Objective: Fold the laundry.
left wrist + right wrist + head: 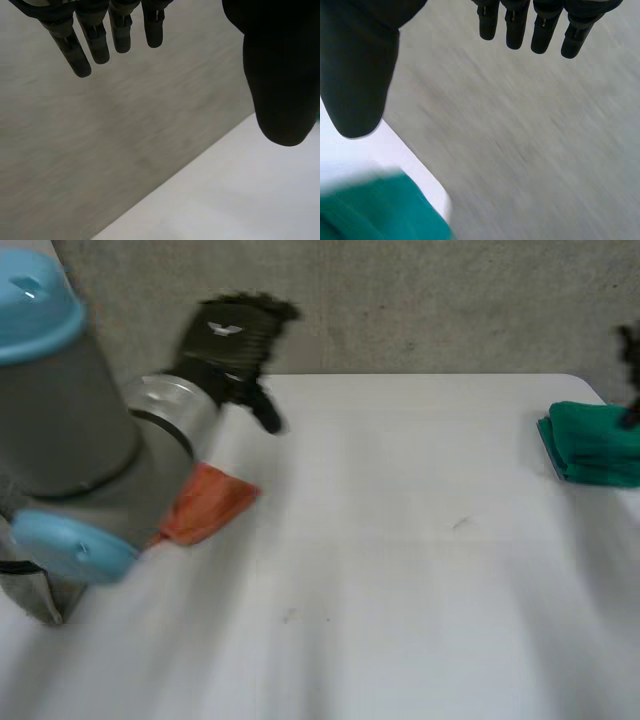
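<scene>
An orange cloth point(205, 504) lies bunched at the table's left, partly hidden under my left arm. A folded green cloth point(592, 443) sits at the far right of the table. My left hand point(233, 341) is raised over the table's far left edge, fingers point(90, 37) straight, thumb apart, holding nothing. A sliver of my right hand point(630, 360) shows just above the green cloth. In the right wrist view its fingers point(542, 25) are straight and empty, with the green cloth point(375, 210) below the thumb at the table's edge.
The white table point(400, 570) spreads wide between the two cloths. A grey wall point(400, 300) lies beyond its far edge. My left arm point(70, 440) looms over the near left.
</scene>
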`<state>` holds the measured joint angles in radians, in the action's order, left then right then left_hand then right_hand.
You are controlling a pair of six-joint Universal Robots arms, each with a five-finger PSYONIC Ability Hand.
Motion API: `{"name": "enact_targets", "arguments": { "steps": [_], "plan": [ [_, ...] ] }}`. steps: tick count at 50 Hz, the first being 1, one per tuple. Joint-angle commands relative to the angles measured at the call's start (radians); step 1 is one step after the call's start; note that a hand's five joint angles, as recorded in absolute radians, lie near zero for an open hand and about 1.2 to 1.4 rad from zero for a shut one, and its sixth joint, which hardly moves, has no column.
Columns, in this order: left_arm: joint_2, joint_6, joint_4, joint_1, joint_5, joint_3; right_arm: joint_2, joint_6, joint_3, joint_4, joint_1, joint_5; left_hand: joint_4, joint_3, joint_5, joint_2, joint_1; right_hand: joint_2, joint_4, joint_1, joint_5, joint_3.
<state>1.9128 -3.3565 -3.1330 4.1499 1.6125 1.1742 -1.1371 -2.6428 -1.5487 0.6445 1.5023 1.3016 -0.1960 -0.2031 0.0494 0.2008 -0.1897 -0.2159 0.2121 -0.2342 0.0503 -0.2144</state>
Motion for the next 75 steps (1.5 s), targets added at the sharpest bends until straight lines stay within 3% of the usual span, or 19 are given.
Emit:
{"name": "enact_targets", "arguments": {
  "steps": [1, 9, 16, 19, 21, 23, 27, 33, 38, 41, 44, 48, 55, 58, 61, 62, 64, 69, 75],
  "plan": [
    [0.067, -0.212, -0.035, 0.263, -0.014, 0.044, -0.219, -0.039, -0.26, -0.089, 0.087, -0.304, -0.009, -0.002, -0.019, 0.004, -0.015, 0.041, -0.038, 0.06, -0.05, 0.04],
    [0.192, -0.454, -0.088, 0.456, -0.155, 0.124, -0.253, 0.042, -0.292, -0.407, 0.127, -0.321, -0.029, -0.022, 0.001, 0.024, -0.036, 0.041, -0.038, 0.06, -0.05, 0.04],
    [0.244, -0.482, -0.234, 0.512, -0.161, 0.134, -0.248, 0.148, -0.33, -0.444, 0.125, -0.326, -0.1, -0.092, 0.072, 0.095, -0.106, 0.041, -0.038, 0.06, -0.05, 0.04],
    [0.249, -0.475, -0.285, 0.516, -0.163, 0.136, -0.225, 0.152, -0.335, -0.445, 0.125, -0.324, -0.43, -0.423, 0.402, 0.425, -0.437, 0.041, -0.038, 0.06, -0.05, 0.04],
    [0.247, -0.474, -0.295, 0.513, -0.163, 0.136, -0.211, 0.158, -0.335, -0.445, 0.124, -0.324, -0.905, -0.898, 0.877, 0.9, -0.911, 0.041, -0.038, 0.06, -0.05, 0.04],
    [0.244, -0.471, -0.299, 0.507, -0.16, 0.136, -0.199, 0.159, -0.332, -0.444, 0.122, -0.324, -1.199, -1.192, 1.171, 1.194, -1.205, 0.041, -0.038, 0.06, -0.05, 0.04],
    [0.22, -0.452, -0.297, 0.49, -0.158, 0.137, -0.199, 0.152, -0.321, -0.445, 0.116, -0.323, -1.2, -1.193, 1.172, 1.195, -1.207, 0.041, -0.038, 0.06, -0.05, 0.04],
    [0.046, -0.255, -0.295, 0.385, -0.157, 0.119, -0.219, 0.144, -0.291, -0.445, 0.113, -0.291, -1.2, -1.193, 1.172, 1.195, -1.207, 0.041, -0.038, 0.06, -0.05, 0.04],
    [-0.069, -0.048, -0.286, 0.261, -0.157, 0.05, -0.289, 0.118, -0.237, -0.447, 0.116, -0.162, -1.2, -1.193, 1.172, 1.195, -1.207, 0.041, -0.038, 0.06, -0.05, 0.04],
    [-0.103, 0.086, -0.242, 0.159, -0.16, 0.009, -0.309, 0.078, -0.208, -0.447, 0.114, -0.133, -1.2, -1.193, 1.172, 1.195, -1.207, 0.041, -0.038, 0.06, -0.05, 0.04],
    [-0.072, 0.176, -0.197, 0.043, -0.167, -0.017, -0.325, 0.017, -0.183, -0.447, 0.113, -0.128, -1.2, -1.193, 1.172, 1.195, -1.207, 0.041, -0.038, 0.06, -0.05, 0.04],
    [0.052, 0.2, -0.18, -0.116, -0.16, -0.039, -0.343, -0.028, -0.172, -0.447, 0.113, -0.128, -1.2, -1.193, 1.172, 1.195, -1.207, 0.041, -0.038, 0.06, -0.05, 0.04],
    [0.245, 0.244, -0.188, -0.275, -0.164, -0.065, -0.343, -0.034, -0.179, -0.448, 0.113, -0.131, -1.2, -1.193, 1.172, 1.195, -1.207, 0.041, -0.038, 0.06, -0.05, 0.04],
    [0.279, 0.285, -0.197, -0.286, -0.161, -0.097, -0.337, -0.028, -0.189, -0.448, 0.113, -0.13, -1.2, -1.193, 1.172, 1.195, -1.207, 0.041, -0.038, 0.06, -0.05, 0.04],
    [0.311, 0.344, -0.197, -0.28, -0.152, -0.131, -0.325, -0.025, -0.192, -0.448, 0.114, -0.119, -0.592, -0.585, 0.564, 0.587, -0.599, 0.041, -0.038, 0.06, -0.05, 0.04],
    [0.307, 0.35, -0.191, -0.28, -0.154, -0.131, -0.319, -0.025, -0.194, -0.448, 0.114, -0.119, -0.259, -0.252, 0.231, 0.254, -0.265, 0.041, -0.038, 0.06, -0.05, 0.04],
    [0.299, 0.342, -0.19, -0.28, -0.154, -0.131, -0.297, -0.025, -0.192, -0.448, 0.114, -0.119, 0.017, 0.024, -0.045, -0.022, 0.011, 0.041, -0.038, 0.06, -0.05, 0.04],
    [0.23, 0.287, -0.145, -0.254, -0.129, -0.094, -0.28, -0.028, -0.182, -0.457, 0.116, -0.134, 0.006, 0.013, -0.034, -0.011, 0.0, 0.041, -0.038, 0.06, -0.05, 0.04],
    [0.04, 0.134, -0.07, -0.137, -0.059, 0.085, -0.28, -0.014, -0.175, -0.496, 0.125, -0.18, 0.003, 0.01, -0.031, -0.008, -0.003, 0.041, -0.038, 0.06, -0.05, 0.04]
  ]
}}
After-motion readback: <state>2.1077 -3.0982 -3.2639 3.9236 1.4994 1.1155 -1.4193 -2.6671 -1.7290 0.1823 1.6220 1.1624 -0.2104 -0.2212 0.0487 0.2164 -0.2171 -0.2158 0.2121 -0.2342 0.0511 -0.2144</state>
